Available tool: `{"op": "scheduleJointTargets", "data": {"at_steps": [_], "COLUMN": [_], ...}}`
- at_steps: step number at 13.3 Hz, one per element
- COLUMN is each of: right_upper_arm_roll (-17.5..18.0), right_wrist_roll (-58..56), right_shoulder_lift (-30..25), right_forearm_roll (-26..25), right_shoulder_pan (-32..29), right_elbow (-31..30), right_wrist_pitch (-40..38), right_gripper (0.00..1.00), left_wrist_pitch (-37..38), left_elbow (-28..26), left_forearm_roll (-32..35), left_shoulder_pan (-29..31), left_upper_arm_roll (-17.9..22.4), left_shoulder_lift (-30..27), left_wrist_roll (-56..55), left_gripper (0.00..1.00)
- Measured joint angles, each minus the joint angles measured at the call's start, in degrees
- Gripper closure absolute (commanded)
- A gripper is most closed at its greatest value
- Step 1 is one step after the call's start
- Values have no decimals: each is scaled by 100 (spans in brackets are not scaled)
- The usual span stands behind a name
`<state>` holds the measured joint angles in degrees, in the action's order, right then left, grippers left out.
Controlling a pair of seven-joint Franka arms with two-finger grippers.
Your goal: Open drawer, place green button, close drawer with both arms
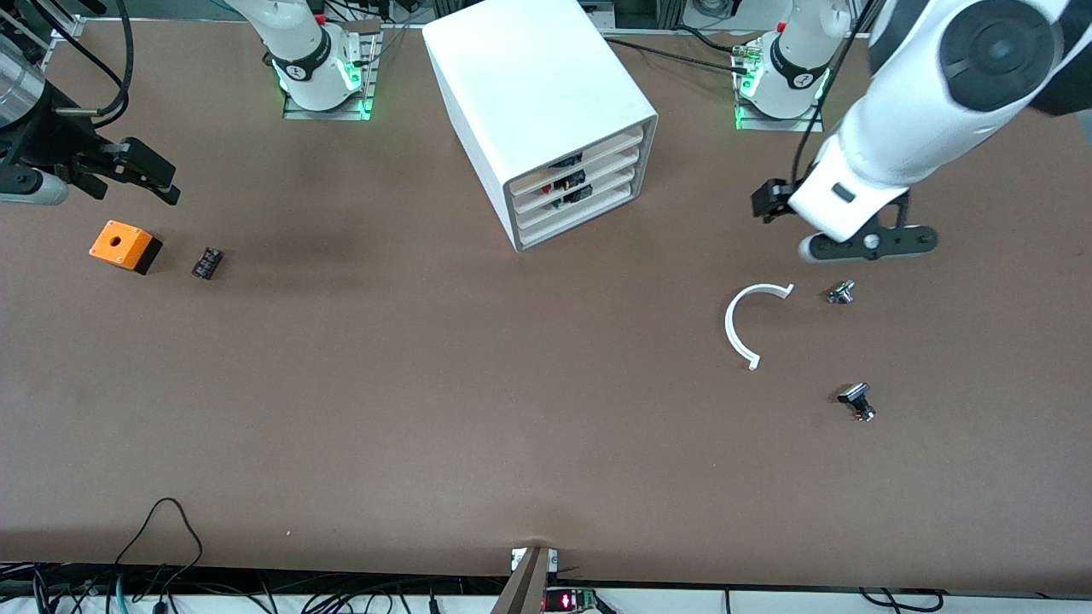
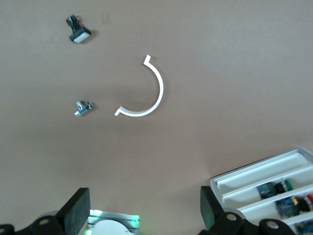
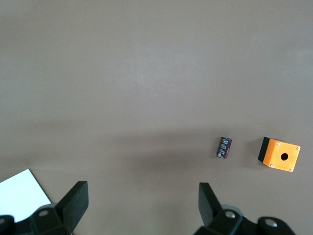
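Note:
The white four-drawer cabinet (image 1: 546,102) stands at the middle of the table near the robots' bases. The drawer (image 1: 573,199), third from the top, has its front level with the other fronts. The button (image 1: 559,203), with its green cap, lies inside it and also shows in the left wrist view (image 2: 283,186). My left gripper (image 1: 768,203) is open and empty over bare table between the arm's base and a white arc; its fingers (image 2: 78,208) frame bare table. My right gripper (image 1: 141,175) is open and empty above the table near the orange box, as its wrist view shows (image 3: 142,208).
A white arc piece (image 1: 746,320) and two silver-black knobs (image 1: 840,292) (image 1: 857,402) lie toward the left arm's end. An orange box (image 1: 124,246) and a small black part (image 1: 207,262) lie toward the right arm's end. Other drawers hold dark parts, one red-capped (image 2: 308,199).

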<state>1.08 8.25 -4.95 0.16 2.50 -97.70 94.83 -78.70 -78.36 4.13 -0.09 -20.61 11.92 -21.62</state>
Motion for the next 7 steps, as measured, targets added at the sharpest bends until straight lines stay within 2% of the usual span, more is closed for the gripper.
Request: {"op": "scheduleJointTargets", "data": {"at_steps": [2,4,7], "right_upper_arm_roll": [0,0,0], "right_wrist_roll": [0,0,0], "right_shoulder_lift": [0,0,0], "right_forearm_roll": [0,0,0], "right_shoulder_pan": [0,-1,-1], "right_elbow": [3,6,9], "right_wrist_pitch": [1,1,1], "right_gripper": [0,0,0], "left_wrist_pitch": [-95,-486,-1425], "left_elbow": [-118,-465,-1354], "left_forearm_roll": [0,0,-10], "left_shoulder_pan": [164,192,204], "left_upper_arm_roll": [261,721,1249], "left_shoulder_lift": [-208,-482,-905], "left_wrist_roll": [1096,2021,2361], "left_gripper": [1,1,1]}}
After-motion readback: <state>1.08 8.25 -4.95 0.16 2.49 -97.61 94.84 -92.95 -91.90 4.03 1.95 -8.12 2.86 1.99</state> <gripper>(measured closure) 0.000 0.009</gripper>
